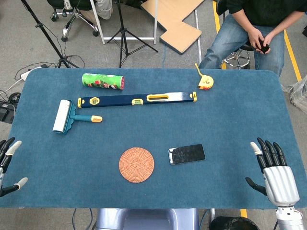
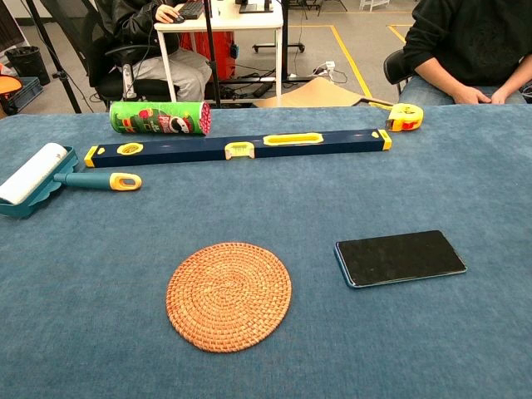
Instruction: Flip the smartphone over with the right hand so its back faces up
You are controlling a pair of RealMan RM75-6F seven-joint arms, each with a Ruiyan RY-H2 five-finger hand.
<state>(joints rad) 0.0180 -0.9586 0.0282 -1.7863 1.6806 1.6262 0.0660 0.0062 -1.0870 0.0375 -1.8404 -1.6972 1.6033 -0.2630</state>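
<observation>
Smartphone [image 1: 186,154] flat, screen up; right hand [image 1: 274,172] spread, apart; left hand [image 1: 8,165] seemingly spread, cropped.

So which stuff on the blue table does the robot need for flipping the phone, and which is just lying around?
Needed:
black flat smartphone, lying screen up
right hand, fingers apart, holding nothing

Just lying about:
round woven orange coaster
long navy and yellow spirit level
green crisp tube
white lint roller
yellow tape measure

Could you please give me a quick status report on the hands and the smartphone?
Both hands open: left hand, right hand. Smartphone flat, screen up, untouched. Woven coaster beside it, apart.
</observation>
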